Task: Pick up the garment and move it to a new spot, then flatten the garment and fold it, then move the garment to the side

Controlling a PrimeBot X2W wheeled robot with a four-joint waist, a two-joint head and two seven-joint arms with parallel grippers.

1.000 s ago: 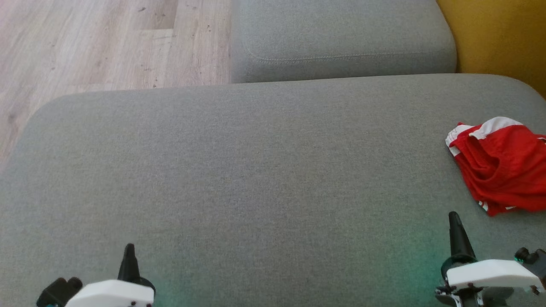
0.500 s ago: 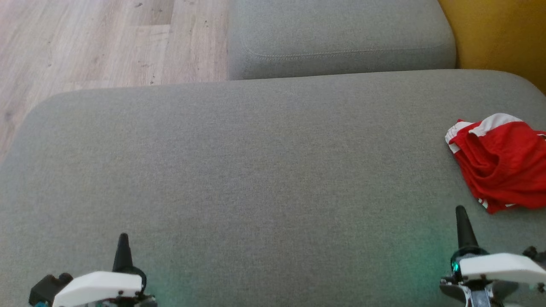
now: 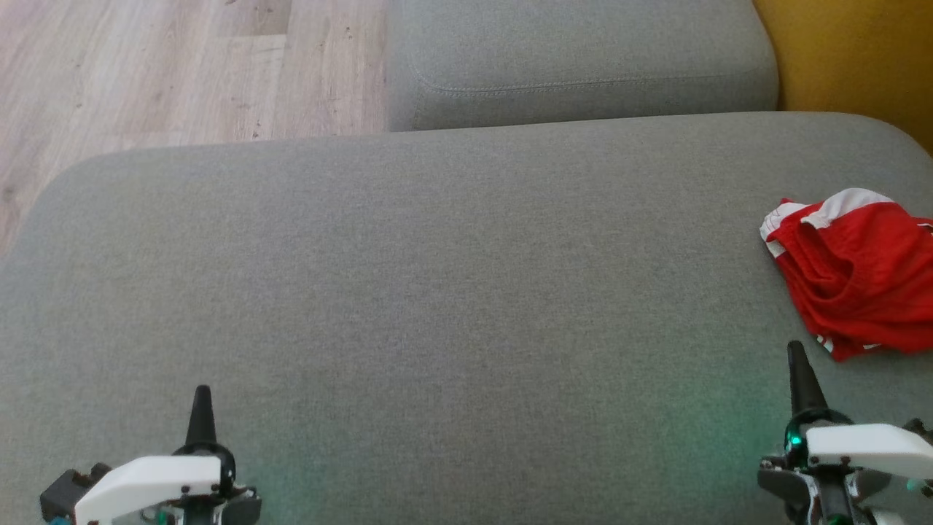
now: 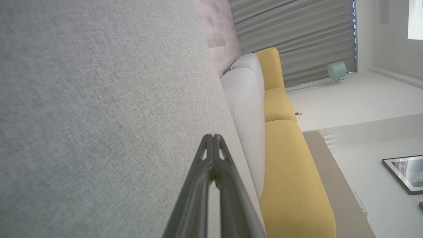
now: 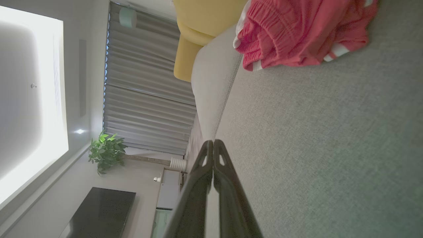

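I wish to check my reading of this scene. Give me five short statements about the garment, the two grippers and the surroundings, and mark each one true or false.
1. The red garment lies on the grey cushion, on the robot's right side. True.
2. The right gripper holds the garment. False: it is shut on nothing and sits apart from the cloth, a little short of it.
3. The left gripper is wide open. False: its two fingers are pressed together.
4. A wooden floor shows beyond the cushion. True.
5. The garment is folded flat. False: it lies crumpled in a heap.
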